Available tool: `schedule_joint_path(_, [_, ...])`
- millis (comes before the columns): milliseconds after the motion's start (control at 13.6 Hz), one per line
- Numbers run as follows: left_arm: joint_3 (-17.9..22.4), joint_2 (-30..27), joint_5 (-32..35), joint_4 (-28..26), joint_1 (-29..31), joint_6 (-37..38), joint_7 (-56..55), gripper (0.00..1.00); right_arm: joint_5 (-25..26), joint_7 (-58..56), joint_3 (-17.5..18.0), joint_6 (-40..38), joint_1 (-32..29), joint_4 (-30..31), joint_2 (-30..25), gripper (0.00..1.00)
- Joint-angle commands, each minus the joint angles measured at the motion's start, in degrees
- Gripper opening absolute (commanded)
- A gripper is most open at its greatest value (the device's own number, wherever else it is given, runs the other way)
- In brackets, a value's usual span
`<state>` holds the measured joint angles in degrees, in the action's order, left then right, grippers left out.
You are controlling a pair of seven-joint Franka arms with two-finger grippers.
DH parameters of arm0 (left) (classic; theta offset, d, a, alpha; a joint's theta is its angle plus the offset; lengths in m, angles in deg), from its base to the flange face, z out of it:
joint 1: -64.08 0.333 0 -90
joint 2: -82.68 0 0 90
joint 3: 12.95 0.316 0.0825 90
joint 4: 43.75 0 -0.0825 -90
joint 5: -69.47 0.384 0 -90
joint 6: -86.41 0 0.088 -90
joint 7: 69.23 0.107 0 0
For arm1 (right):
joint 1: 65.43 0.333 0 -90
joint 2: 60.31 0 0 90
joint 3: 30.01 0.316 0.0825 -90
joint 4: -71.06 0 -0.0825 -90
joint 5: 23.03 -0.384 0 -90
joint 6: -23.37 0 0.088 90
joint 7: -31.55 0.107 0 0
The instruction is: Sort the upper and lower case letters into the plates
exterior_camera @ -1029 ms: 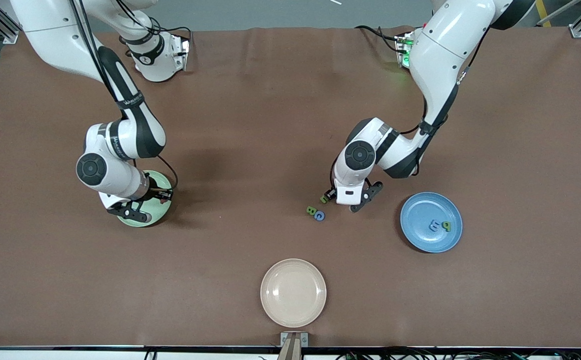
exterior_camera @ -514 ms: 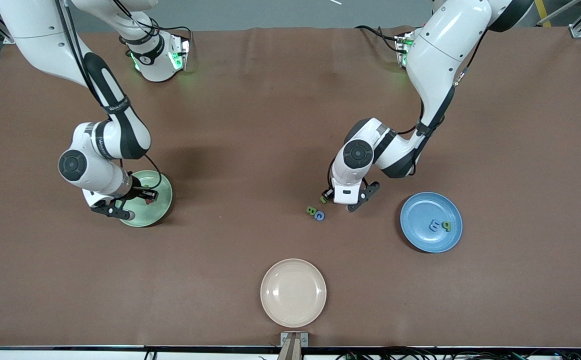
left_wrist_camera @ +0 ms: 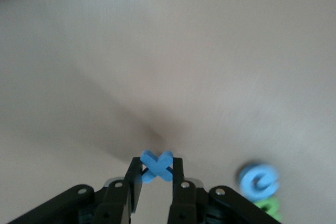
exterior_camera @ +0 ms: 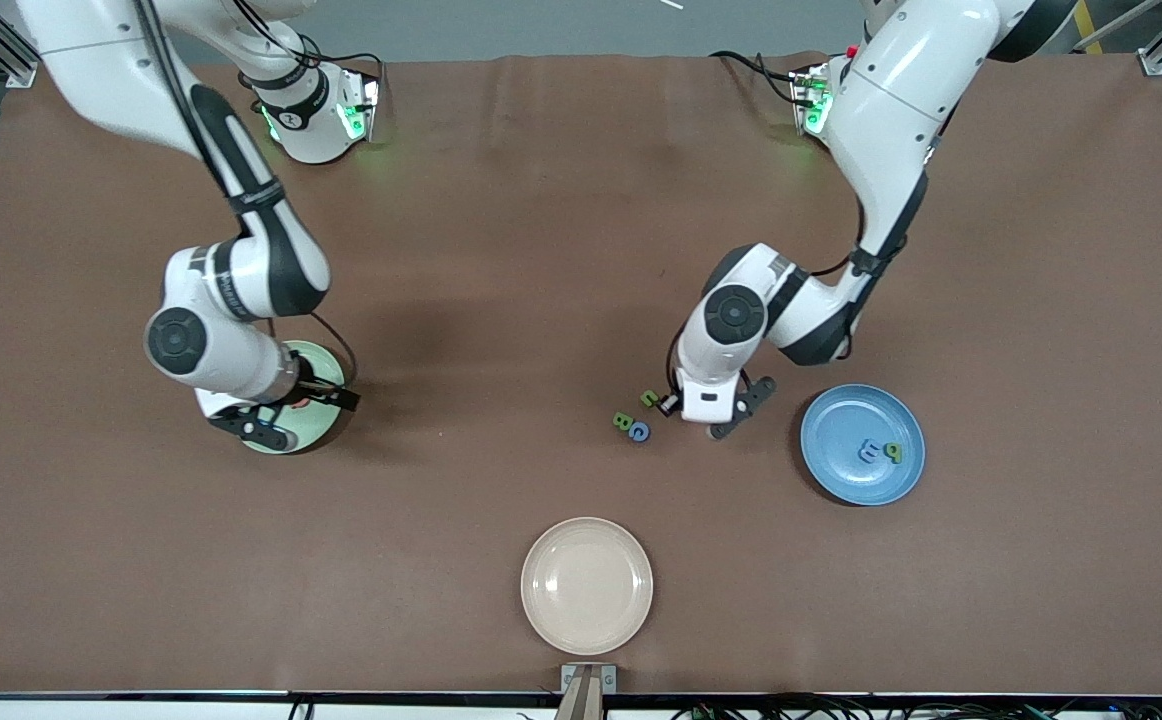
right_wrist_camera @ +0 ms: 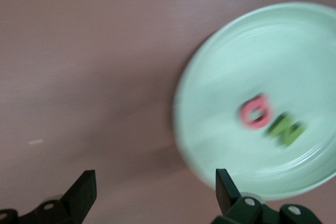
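Front view has the two arms working at separate spots on the brown table (exterior_camera: 561,250). The left gripper (left_wrist_camera: 156,182) sits low over the middle of the table, and the left wrist view shows its jaws pinching a blue X-shaped letter (left_wrist_camera: 156,166) between the fingertips. Just beside it on the table are three loose letters: a green one (exterior_camera: 650,398) right next to the gripper, then a green B (exterior_camera: 623,421) and a blue C (exterior_camera: 640,431) touching each other, a bit nearer the front camera.

The blue plate (exterior_camera: 841,478) is toward the left arm's end, with a blue letter (exterior_camera: 868,451) and a green letter (exterior_camera: 893,452) lying in it side by side.

The right gripper (right_wrist_camera: 152,190) hangs over the edge of the mint green plate (right_wrist_camera: 220,66), jaws spread wide with nothing between them. Right wrist view shows a pink-red letter (right_wrist_camera: 255,112) and a green letter (right_wrist_camera: 286,129) resting in that plate, close together.

A cream-beige plate (exterior_camera: 541,590) sits on its own near the front edge of the table, well apart from everything else.
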<state>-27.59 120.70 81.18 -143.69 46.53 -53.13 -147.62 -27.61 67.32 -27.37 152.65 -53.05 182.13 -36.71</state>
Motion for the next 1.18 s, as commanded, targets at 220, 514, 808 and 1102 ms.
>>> schedule_joint_path(220, [-0.3, -6.5, 1.6, -0.5, 10.3, 7.4, 20.2, 0.00, -0.8, 32.4, -0.4, -1.4, 14.2, -18.5, 12.1, 1.00])
schedule_joint_path(514, [-0.3, -6.0, 2.3, -1.6, 16.5, 10.2, 28.9, 0.00, -2.2, 58.9, -0.3, -1.6, 20.6, -35.6, 25.2, 1.00])
schedule_joint_path(808, [-0.3, -4.5, 2.5, -2.9, 19.0, 10.2, 30.1, 0.00, -5.5, 74.2, -0.2, -1.1, 23.3, -51.5, 36.0, 1.00])
schedule_joint_path(1102, [-0.5, -3.5, 2.3, -3.2, 19.7, 10.3, 28.5, 1.00, -5.9, 81.6, 1.9, 3.1, 23.7, -53.9, 39.9, 1.00])
